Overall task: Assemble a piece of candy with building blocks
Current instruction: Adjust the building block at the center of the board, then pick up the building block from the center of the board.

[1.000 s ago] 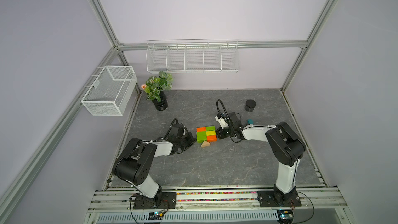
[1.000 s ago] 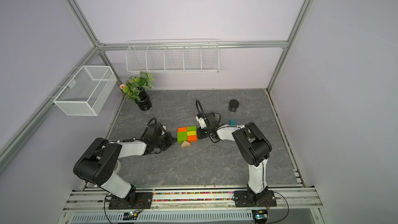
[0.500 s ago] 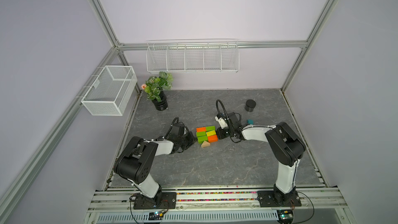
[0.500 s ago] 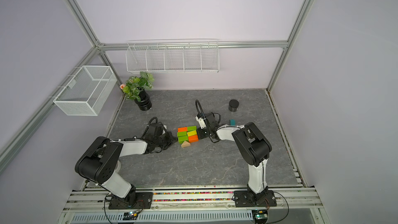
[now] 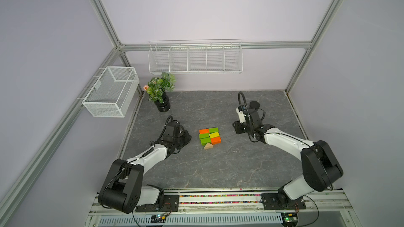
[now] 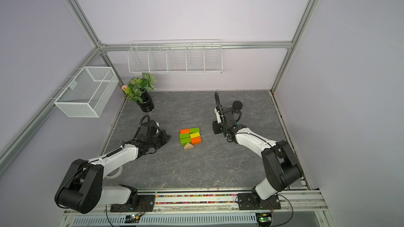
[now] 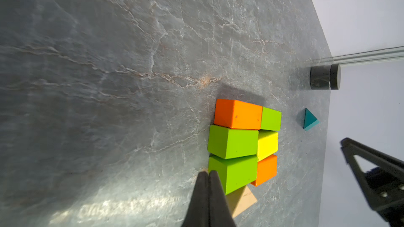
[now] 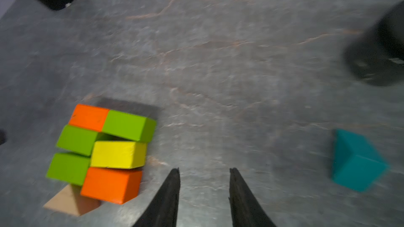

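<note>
I see the brick rectangle (image 5: 209, 136) on the worktop (image 5: 218, 167), tan triangle (image 5: 208, 146) touching its near end. The teal triangle (image 8: 356, 162) lies apart, not yet placed. My right tool (image 8: 204, 171) gapes empty near it; my left tool (image 7: 206, 173) is pinched together. Next, I reckon: grasp the teal, seat it opposite.

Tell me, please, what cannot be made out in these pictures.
Teal triangle: top views, all but hidden behind the right arm.
Tan triangle: left wrist view, partly covered by the left claw and a green brick.
Dark shape: right wrist view, blurred, cut by the edge; unidentifiable.
</note>
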Controlling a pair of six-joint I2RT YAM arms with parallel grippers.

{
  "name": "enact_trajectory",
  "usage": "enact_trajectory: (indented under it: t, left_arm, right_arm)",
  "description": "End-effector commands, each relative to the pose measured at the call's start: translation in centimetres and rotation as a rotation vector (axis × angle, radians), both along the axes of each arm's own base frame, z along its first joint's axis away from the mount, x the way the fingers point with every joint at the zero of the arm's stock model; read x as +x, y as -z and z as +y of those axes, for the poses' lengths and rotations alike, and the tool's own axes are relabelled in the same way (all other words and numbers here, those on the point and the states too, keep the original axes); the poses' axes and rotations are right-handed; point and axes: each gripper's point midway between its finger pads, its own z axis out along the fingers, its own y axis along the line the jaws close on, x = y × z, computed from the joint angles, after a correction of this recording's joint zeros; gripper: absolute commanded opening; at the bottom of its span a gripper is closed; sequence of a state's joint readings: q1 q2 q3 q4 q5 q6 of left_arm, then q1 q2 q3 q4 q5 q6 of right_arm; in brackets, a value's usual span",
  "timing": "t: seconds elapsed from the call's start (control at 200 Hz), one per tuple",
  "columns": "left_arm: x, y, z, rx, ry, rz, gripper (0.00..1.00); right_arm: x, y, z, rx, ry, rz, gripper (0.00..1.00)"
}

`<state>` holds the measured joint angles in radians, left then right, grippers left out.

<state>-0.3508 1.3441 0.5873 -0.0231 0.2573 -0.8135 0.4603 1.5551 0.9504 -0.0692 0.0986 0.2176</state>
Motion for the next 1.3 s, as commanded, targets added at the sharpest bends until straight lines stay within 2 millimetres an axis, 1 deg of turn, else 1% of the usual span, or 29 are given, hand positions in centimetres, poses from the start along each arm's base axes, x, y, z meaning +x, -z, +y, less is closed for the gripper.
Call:
enact_trajectory:
  t: [0.0, 0.07, 0.12, 0.185, 0.335, 0.535, 0.715, 0.835, 1.07, 1.294]
  left_arm:
    - [-0.3, 0.7, 0.9, 0.052, -0.021, 0.015, 0.0]
    - [-0.3, 1.1, 0.8, 0.046, -0.017, 0.025, 0.0]
    - [-0.3, 1.3, 0.6, 0.035, -0.012, 0.03, 0.0]
    - [-0.3, 1.6, 0.4, 0.021, -0.011, 0.035, 0.0]
    - [-0.6, 2.0, 0.4, 0.011, -0.011, 0.042, 0.0]
    - [-0.6, 2.2, 0.4, 0.01, -0.011, 0.045, 0.0]
    - [-0.6, 2.3, 0.2, 0.004, -0.008, 0.047, 0.0]
    - [-0.7, 2.5, 0.2, 0.001, -0.008, 0.053, 0.0]
    - [-0.7, 2.7, 0.1, -0.003, -0.003, 0.059, 0.0]
    - [-0.6, 2.8, 0.0, -0.008, -0.002, 0.058, 0.0]
  right_arm:
    - [0.5, 1.6, -6.8, -0.202, 0.178, 0.071, 0.43]
    - [1.1, 2.3, -8.6, -0.228, 0.222, 0.101, 0.44]
    - [1.6, 2.8, -9.2, -0.254, 0.23, 0.114, 0.48]
    - [1.9, 4.0, -9.7, -0.305, 0.214, 0.151, 0.5]
    - [2.6, 5.0, -9.4, -0.33, 0.185, 0.202, 0.52]
    - [3.1, 6.8, -10.4, -0.367, 0.214, 0.301, 0.53]
    - [3.8, 7.0, -10.8, -0.371, 0.227, 0.31, 0.53]
    - [3.8, 7.8, -11.2, -0.366, 0.237, 0.357, 0.53]
    - [4.4, 8.6, -11.4, -0.351, 0.241, 0.402, 0.53]
    - [4.9, 9.1, -11.5, -0.339, 0.239, 0.427, 0.49]
